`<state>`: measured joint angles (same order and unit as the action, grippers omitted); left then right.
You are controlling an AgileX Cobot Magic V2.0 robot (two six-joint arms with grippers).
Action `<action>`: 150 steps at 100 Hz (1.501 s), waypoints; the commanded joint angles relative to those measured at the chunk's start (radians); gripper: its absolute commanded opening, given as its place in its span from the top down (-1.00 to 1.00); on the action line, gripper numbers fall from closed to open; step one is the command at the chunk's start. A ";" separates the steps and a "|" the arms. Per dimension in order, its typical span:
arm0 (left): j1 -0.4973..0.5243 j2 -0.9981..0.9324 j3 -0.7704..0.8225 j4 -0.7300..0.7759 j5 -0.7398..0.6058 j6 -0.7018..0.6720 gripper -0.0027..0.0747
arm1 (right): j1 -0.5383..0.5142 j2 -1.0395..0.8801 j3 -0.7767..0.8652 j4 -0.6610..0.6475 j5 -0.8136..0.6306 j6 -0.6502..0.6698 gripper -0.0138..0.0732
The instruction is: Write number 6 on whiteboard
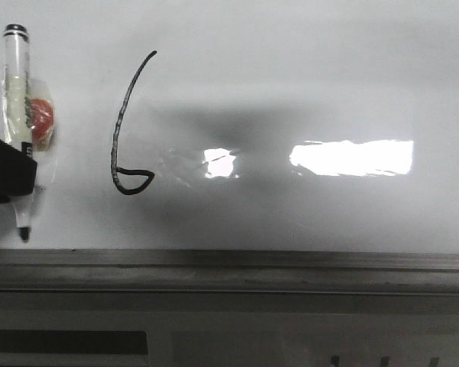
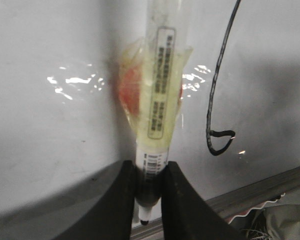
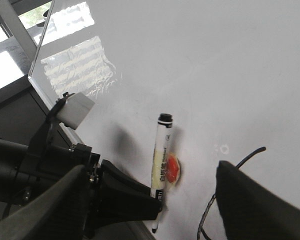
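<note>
Clearly the left pincer [image 2: 149,187] pinches a marker [image 2: 160,95] beside the number 6 [image 1: 130,126] on the whiteboard [image 1: 329,84].

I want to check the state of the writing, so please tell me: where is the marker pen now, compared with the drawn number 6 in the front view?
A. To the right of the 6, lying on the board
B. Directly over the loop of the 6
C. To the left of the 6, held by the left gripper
C: in the front view the marker pen stands left of the number 6, clamped in the left gripper, on the whiteboard.
</note>
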<state>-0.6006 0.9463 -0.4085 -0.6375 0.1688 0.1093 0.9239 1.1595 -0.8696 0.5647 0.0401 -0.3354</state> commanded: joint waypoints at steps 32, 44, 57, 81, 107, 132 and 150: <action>0.004 0.009 -0.030 -0.018 -0.059 -0.005 0.98 | 0.000 -0.029 -0.029 0.001 -0.015 -0.008 -0.39; 0.004 0.009 -0.030 -0.013 -0.068 -0.005 0.84 | 0.000 -0.029 -0.029 0.001 -0.014 -0.008 -0.39; 0.004 -0.007 -0.030 -0.008 -0.084 -0.003 0.34 | 0.000 -0.029 -0.029 0.001 -0.014 -0.008 -0.39; 0.004 -0.097 -0.030 0.006 -0.126 -0.003 -0.05 | 0.000 -0.029 -0.029 0.001 -0.014 -0.008 -0.39; 0.004 -0.238 -0.030 0.006 -0.103 -0.003 -0.03 | 0.000 -0.052 -0.029 0.001 -0.022 -0.008 -0.21; 0.004 -0.448 -0.030 0.032 -0.102 -0.003 0.95 | 0.002 -0.139 0.012 -0.053 -0.030 -0.009 0.83; 0.004 -0.612 -0.024 0.213 -0.099 0.023 0.98 | 0.004 -0.251 0.109 -0.183 -0.073 -0.009 0.83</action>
<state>-0.5975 0.3915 -0.4087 -0.5082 0.1274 0.1222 0.9239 0.9759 -0.7730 0.4658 0.0630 -0.3354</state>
